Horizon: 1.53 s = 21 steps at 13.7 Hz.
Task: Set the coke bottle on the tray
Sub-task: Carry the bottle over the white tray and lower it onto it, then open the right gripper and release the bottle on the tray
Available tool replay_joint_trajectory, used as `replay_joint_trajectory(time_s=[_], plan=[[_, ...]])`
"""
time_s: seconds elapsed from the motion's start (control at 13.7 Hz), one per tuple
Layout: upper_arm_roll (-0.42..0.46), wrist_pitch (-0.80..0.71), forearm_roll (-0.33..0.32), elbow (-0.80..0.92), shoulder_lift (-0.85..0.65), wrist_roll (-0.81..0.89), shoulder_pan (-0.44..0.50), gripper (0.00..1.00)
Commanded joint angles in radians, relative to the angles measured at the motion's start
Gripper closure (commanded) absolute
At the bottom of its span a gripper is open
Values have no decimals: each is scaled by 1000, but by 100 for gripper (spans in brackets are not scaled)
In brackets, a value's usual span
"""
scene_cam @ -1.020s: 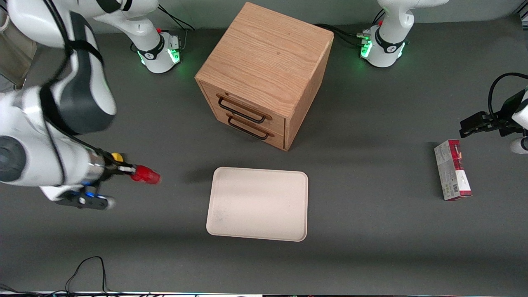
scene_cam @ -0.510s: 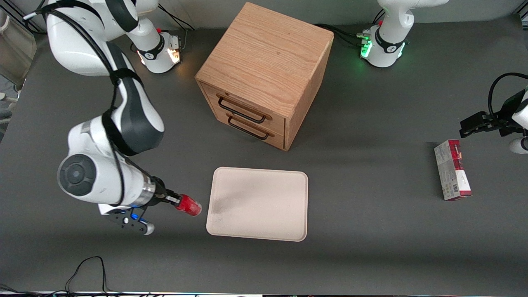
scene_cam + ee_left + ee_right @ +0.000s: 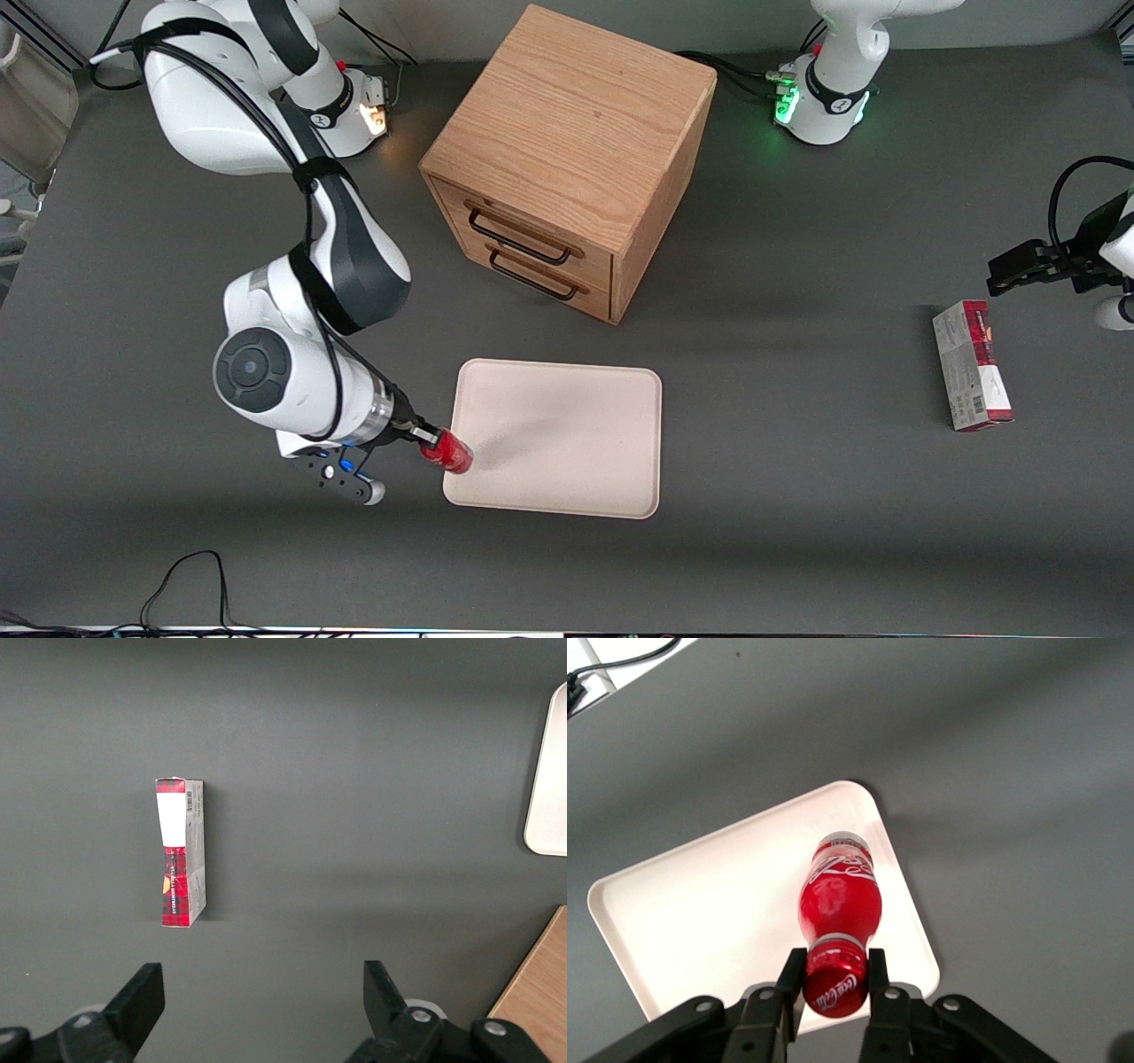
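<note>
Gripping the coke bottle (image 3: 448,452), the jaws have now reached the tray (image 3: 567,461) edge.

You have one coke bottle (image 3: 448,452), clamped at its cap by the one working gripper (image 3: 831,979), and one tray (image 3: 567,416). You also have one wooden cabinet (image 3: 567,142) with two drawers, and one red-and-grey carton (image 3: 972,365).

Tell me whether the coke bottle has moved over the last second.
Yes. Held in the shut hand, the coke bottle has travelled from the working arm's end of the table toward the tray and now overlaps its corner.
</note>
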Motion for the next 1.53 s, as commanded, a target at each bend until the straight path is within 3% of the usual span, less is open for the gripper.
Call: replay_joint_trajectory(time_s=[0.0,0.58,0.66,0.73,0.8,1.24,1.46], plan=[[-10,40,-36,52,59,54,31,100],[-8,69,-65,51,89,71,51,100],[-8,69,-67,51,89,71,51,71],[-8,71,-69,51,88,71,54,5],[-10,69,-69,51,88,89,56,0],[-13,60,-69,49,80,105,54,0],[-10,-53,-69,43,27,53,46,0]])
